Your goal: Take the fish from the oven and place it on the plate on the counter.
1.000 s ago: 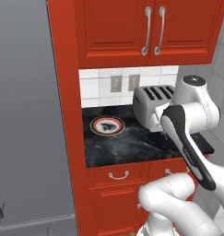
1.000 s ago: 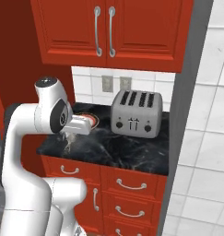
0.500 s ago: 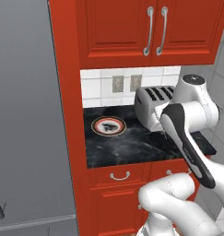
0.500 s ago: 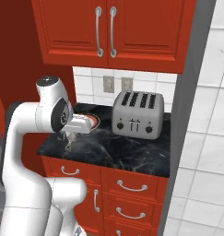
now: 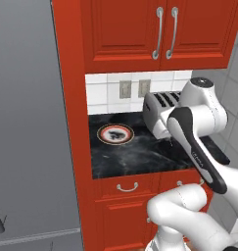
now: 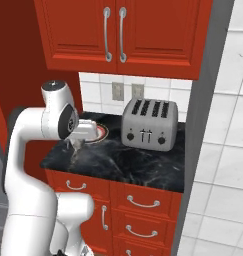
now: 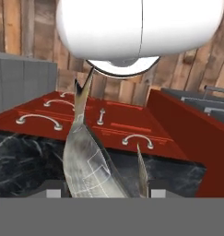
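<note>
Hand (image 6: 75, 145): grasping fish (image 7: 88, 163), long axis along fingers | plate (image 5: 115, 134): on tabletop (image 5: 140, 157), close beside hand | release pending

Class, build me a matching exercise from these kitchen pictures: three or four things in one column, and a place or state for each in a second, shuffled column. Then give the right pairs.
Things:
1. fish
2. plate
3. toaster
4. upper cabinet doors

Places or states:
A. closed, above the tiled wall
B. standing at the back of the counter, right of the plate
C. held between the fingers of the gripper
D. lying flat on the black counter, near the left end

Pairs: 1-C, 2-D, 3-B, 4-A
</note>
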Controlling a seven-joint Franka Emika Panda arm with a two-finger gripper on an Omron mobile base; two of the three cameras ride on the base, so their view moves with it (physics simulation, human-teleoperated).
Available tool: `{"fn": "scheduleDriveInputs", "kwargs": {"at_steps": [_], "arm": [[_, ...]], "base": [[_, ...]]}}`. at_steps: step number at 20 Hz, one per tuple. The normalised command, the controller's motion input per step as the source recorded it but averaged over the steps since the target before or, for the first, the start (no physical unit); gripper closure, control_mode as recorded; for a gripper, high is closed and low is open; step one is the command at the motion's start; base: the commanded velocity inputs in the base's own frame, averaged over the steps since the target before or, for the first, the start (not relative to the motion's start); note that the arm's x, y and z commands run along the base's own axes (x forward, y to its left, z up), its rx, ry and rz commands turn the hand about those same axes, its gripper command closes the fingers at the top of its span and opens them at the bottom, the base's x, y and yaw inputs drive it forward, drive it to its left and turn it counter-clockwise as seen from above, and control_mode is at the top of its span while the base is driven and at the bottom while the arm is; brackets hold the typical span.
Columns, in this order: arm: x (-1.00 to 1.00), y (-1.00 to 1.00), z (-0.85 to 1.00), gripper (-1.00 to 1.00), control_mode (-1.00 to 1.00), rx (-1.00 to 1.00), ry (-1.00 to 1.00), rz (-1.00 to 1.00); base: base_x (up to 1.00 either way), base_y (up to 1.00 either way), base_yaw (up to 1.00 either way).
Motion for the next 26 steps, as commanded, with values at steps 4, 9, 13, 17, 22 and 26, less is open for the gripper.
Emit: {"fn": "scheduleDriveInputs", "kwargs": {"at_steps": [4, 9, 13, 17, 22, 26], "arm": [[0.17, 0.02, 0.00, 1.00, -1.00, 0.00, 0.00, 0.19], [0.15, 0.25, -0.05, 1.00, -1.00, 0.00, 0.01, 0.16], [0.83, 0.48, -0.54, 1.00, -1.00, 0.00, 0.12, 0.03], [1.00, 0.36, -0.89, 1.00, -1.00, 0.01, 0.18, 0.00], [1.00, 0.08, -0.75, 1.00, -1.00, 0.00, 0.11, 0.00], [1.00, 0.00, -0.27, 1.00, -1.00, 0.00, 0.05, -0.03]], "base": [[0.00, 0.00, 0.00], [0.00, 0.00, 0.00], [0.00, 0.00, 0.00], [0.00, 0.00, 0.00], [0.00, 0.00, 0.00], [0.00, 0.00, 0.00]]}}
